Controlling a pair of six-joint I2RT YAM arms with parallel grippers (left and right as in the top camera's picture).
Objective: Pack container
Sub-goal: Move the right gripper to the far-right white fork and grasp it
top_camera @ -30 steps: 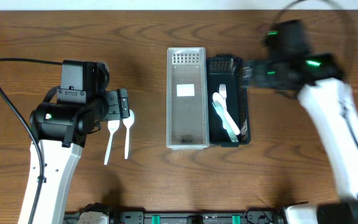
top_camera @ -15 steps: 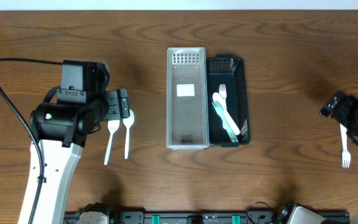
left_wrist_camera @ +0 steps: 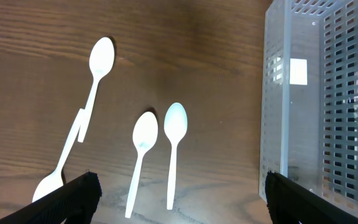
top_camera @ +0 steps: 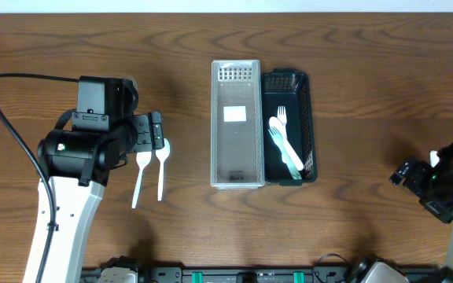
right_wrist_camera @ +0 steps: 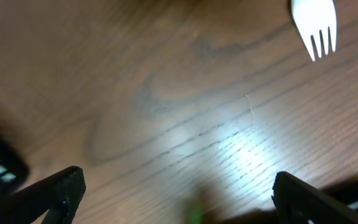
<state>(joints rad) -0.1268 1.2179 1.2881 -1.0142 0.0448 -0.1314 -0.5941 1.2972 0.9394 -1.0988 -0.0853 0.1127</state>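
A clear plastic container [top_camera: 235, 157] and a black basket [top_camera: 308, 126] stand side by side mid-table. The basket holds a white fork, a white spoon and a teal utensil [top_camera: 291, 163]. Two white spoons [top_camera: 161, 161] lie left of the container, just below my left gripper [top_camera: 154, 135]. In the left wrist view the left gripper [left_wrist_camera: 182, 205] is open and empty over these spoons [left_wrist_camera: 174, 121], with two more spoons [left_wrist_camera: 100, 56] farther left and the clear container's wall [left_wrist_camera: 275, 106] at the right. My right gripper [top_camera: 411, 174] is at the table's right front. It is open and empty [right_wrist_camera: 179, 193] over bare wood, with a white fork's tines [right_wrist_camera: 316, 22] ahead of it.
The clear container has a white label [top_camera: 235, 114] on its floor. The table's front edge with black fixtures [top_camera: 211, 275] lies below both arms. A black cable [top_camera: 6, 118] loops behind the left arm.
My right arm has swung from over the black basket to the table's right front, low over the wood near a white fork. The left arm and the spoons have not moved.
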